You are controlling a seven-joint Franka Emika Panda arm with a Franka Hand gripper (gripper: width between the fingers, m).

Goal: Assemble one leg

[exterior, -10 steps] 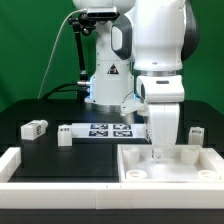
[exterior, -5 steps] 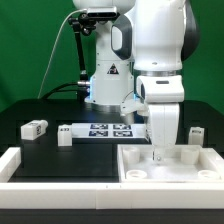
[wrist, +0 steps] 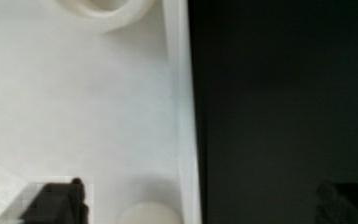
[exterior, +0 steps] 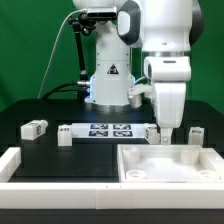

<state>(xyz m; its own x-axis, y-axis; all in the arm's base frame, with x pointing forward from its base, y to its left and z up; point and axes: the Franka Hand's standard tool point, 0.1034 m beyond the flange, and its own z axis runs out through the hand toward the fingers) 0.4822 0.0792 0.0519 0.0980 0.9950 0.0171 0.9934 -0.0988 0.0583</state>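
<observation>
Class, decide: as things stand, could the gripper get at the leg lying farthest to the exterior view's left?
Probably yes. That leg lies alone on the black table with nothing over it; the open gripper hangs above the tray-like part, holding nothing.

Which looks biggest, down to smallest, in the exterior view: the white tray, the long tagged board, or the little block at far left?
1. The tray, though it also sits nearest the camera.
2. The marker board.
3. The far-left leg, clearly smallest.
</observation>
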